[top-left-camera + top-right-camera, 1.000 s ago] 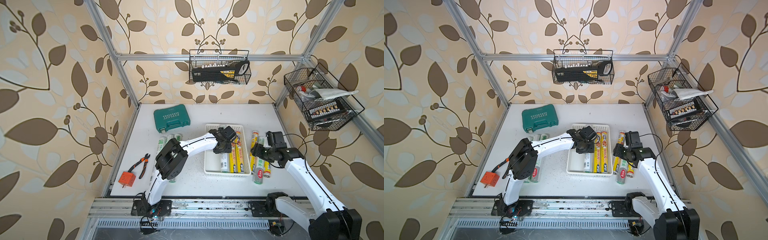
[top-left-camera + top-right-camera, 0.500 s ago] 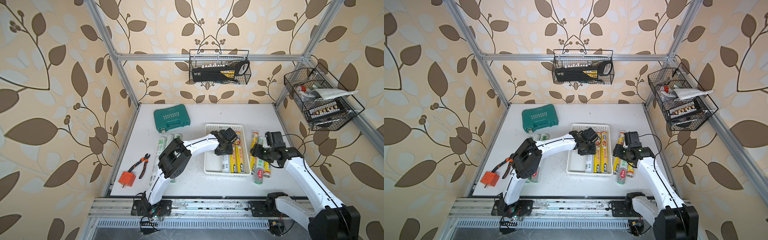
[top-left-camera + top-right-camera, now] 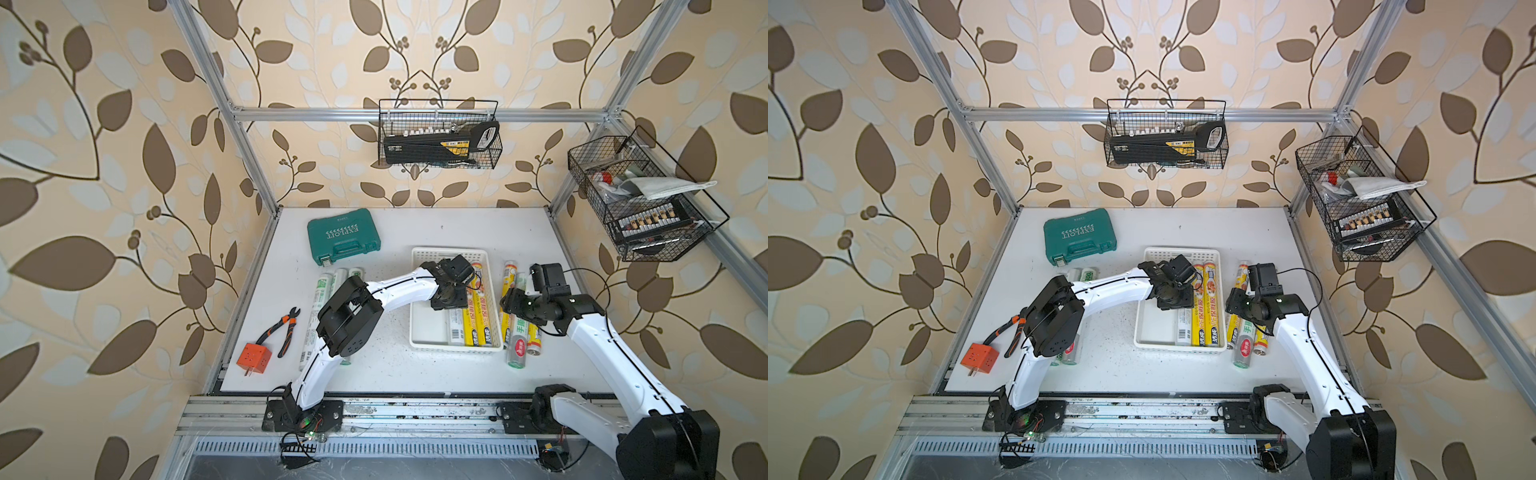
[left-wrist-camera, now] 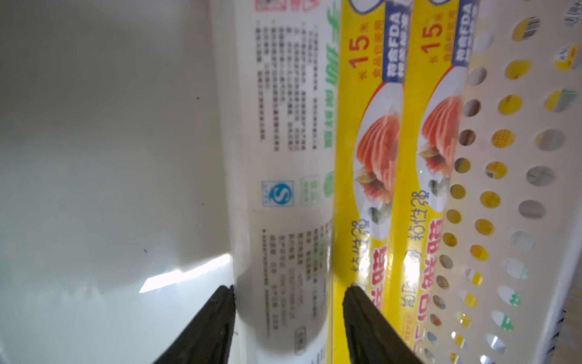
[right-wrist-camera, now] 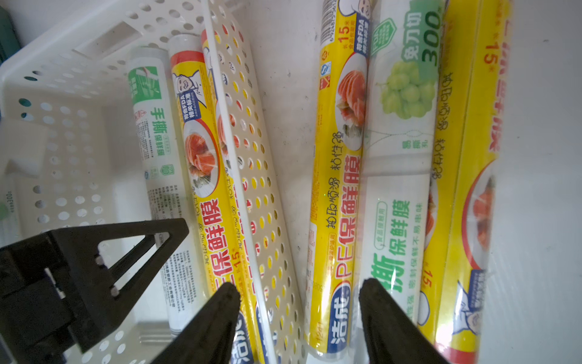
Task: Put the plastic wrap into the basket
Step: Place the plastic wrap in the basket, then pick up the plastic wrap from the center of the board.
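Observation:
The white basket (image 3: pixel 428 332) (image 3: pixel 1154 328) holds one silvery-white roll of plastic wrap (image 3: pixel 455 328) (image 4: pixel 283 157) beside two yellow rolls (image 3: pixel 478 320) (image 4: pixel 371 126). My left gripper (image 3: pixel 449 297) (image 4: pixel 288 291) is low in the basket, astride the white roll and open. One finger touches the roll's side; the other stands apart from it. My right gripper (image 3: pixel 513 301) (image 5: pixel 297 291) hangs open over the basket's right wall. Just outside that wall lie a yellow roll (image 5: pixel 340 157), a white-green roll (image 5: pixel 400 157) and another yellow roll (image 5: pixel 466 157). More rolls (image 3: pixel 324 291) lie under the left arm.
A green tool case (image 3: pixel 343 235) sits at the back left. Pliers (image 3: pixel 282 330) and an orange plug (image 3: pixel 254 358) lie at the front left. Black wire baskets hang on the back wall (image 3: pixel 438 141) and the right wall (image 3: pixel 636 199).
My left gripper's jaws have widened off the white roll, which now lies in the basket beside the yellow rolls. The right arm has barely moved.

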Motion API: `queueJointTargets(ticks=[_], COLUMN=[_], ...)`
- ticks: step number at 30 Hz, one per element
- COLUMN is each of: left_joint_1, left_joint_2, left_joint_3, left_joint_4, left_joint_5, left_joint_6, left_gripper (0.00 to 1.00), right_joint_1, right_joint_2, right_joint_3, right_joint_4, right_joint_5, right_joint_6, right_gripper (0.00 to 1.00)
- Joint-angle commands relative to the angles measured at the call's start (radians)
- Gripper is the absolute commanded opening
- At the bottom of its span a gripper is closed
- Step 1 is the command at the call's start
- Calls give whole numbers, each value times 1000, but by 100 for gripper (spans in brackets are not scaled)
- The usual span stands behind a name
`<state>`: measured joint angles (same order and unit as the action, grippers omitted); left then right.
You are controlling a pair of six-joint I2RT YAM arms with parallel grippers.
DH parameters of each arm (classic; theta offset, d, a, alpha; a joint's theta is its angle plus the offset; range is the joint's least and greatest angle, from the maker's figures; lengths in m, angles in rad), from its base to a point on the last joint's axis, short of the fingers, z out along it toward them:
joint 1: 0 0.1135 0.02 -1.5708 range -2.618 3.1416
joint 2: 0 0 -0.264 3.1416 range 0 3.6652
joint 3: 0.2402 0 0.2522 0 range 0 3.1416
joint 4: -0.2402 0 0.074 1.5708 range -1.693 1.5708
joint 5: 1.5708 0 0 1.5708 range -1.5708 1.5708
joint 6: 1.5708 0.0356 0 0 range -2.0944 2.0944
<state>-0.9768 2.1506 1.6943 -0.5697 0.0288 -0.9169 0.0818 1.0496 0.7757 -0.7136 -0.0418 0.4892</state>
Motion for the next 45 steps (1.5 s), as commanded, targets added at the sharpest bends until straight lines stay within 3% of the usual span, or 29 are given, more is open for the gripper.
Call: queueJointTargets(ticks=[1, 10, 18, 25, 38, 45], left_joint_1=[-5, -5, -5, -5, -2, 7], left_joint_2=[-15, -22, -117, -284, -613, -792], left_joint_3=[35, 36, 28, -45, -255, -384], left_joint_4=[29, 52, -19, -62, -150, -140], left_joint_5=[-3, 19, -59, -178, -507, -616], left_joint_6=[6, 7, 54, 92, 126, 115], left_gripper=[60, 59, 63, 70, 94, 99], right_joint_1=[-5, -5, -5, -4, -8, -21], right_joint_2=[5, 20, 44, 112, 264, 320], right_joint_3=[-14, -13, -19, -15, 26, 48], right_joint_4=[5, 10, 32, 68, 129, 147], right_joint_5=[-8, -10, 11, 43, 101, 102], right_joint_6=[-1, -1, -1, -1, -22, -20], right_gripper=[64, 63, 61, 56, 55, 55])
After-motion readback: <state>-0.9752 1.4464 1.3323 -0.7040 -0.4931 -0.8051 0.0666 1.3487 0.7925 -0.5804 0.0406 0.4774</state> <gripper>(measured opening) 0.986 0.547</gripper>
